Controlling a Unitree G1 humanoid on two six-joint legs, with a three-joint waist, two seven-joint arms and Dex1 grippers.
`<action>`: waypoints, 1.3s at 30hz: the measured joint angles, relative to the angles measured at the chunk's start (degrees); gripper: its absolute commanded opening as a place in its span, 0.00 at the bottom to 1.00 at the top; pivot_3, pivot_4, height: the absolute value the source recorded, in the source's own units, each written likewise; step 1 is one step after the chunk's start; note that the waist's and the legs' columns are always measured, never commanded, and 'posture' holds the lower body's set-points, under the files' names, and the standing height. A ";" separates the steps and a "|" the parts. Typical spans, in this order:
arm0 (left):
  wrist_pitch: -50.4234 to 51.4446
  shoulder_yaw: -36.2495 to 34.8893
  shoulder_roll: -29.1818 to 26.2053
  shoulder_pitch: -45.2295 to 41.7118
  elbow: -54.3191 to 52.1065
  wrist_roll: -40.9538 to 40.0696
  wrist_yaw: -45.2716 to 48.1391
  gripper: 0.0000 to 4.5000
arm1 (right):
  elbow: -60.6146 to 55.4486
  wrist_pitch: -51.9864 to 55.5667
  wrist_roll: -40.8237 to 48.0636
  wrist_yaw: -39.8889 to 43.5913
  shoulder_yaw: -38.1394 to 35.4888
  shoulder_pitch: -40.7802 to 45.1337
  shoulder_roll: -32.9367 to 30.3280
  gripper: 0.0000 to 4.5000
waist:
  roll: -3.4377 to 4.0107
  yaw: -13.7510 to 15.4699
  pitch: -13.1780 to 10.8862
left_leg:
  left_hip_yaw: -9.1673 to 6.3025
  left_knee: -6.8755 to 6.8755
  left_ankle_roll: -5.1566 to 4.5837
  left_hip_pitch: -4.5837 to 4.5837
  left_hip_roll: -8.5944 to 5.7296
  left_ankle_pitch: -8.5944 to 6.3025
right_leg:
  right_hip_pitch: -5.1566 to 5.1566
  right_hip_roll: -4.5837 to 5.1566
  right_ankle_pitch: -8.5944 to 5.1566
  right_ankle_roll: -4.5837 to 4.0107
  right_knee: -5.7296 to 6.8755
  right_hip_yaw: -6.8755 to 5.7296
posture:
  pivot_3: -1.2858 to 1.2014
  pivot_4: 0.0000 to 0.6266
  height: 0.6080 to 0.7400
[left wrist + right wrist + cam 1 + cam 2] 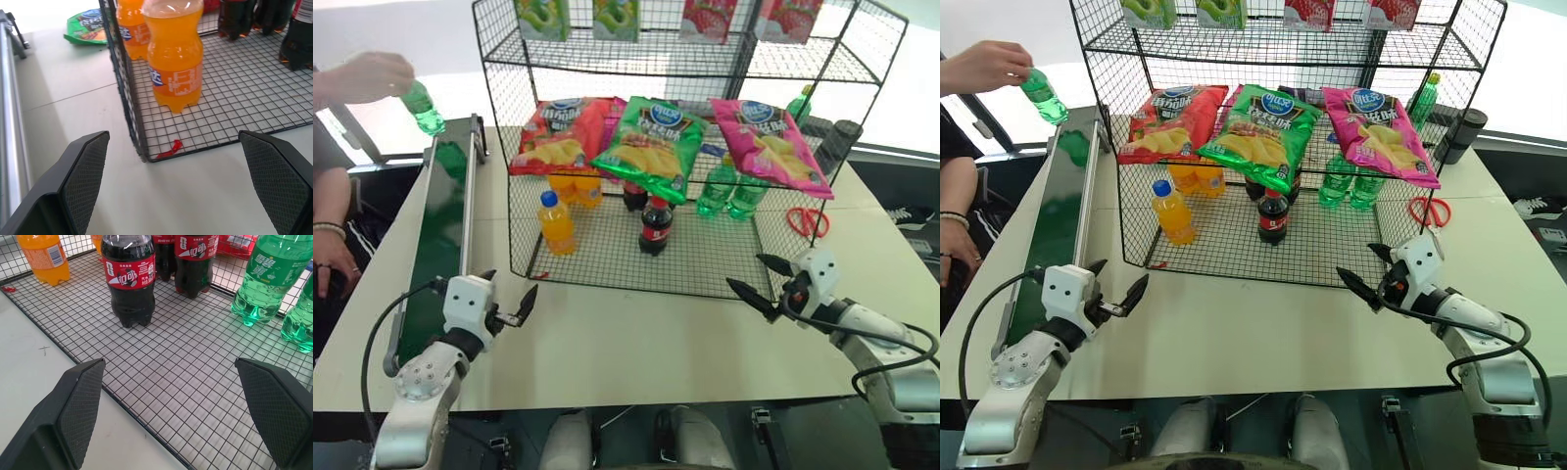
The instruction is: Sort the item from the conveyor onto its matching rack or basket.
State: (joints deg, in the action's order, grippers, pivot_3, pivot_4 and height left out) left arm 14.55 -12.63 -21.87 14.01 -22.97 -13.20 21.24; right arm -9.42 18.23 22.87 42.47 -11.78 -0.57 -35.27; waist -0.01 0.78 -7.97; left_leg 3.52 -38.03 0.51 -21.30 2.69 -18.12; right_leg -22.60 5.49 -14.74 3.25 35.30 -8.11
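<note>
Both grippers, left (512, 303) and right (760, 278), hover over the table (636, 338), fingers apart, pointing toward the rack (685, 147)

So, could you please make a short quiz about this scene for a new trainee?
1. True or false: the green bottle already lies on the conveyor.
2. Which drink stands nearest the rack's front left corner? A) cola B) orange C) green soda
3. Fill in: both the left claw and the right claw are ____ and hold nothing.

Key:
1. False; a person's hand holds it above the belt's far end.
2. B, the orange bottle.
3. open
</note>
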 measured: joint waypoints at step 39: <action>2.26 -13.52 13.49 -1.31 -1.86 0.12 -22.77 1.00 | -6.10 -4.04 -2.38 5.13 15.25 5.23 5.18 0.98 | -0.29 -0.03 0.11 | -0.05 -0.01 0.00 0.00 0.01 0.00 | 0.01 -0.01 0.00 -0.01 0.00 -0.03 | 0.52 0.24 0.97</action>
State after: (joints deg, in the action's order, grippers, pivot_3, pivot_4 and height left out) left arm 16.81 -26.15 -8.38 12.69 -24.83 -13.08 -1.53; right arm -15.52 14.19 20.49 47.60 3.47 4.66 -30.09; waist -0.30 0.76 -7.86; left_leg 3.48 -38.04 0.51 -21.30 2.69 -18.12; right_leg -22.59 5.48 -14.73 3.23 35.30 -8.14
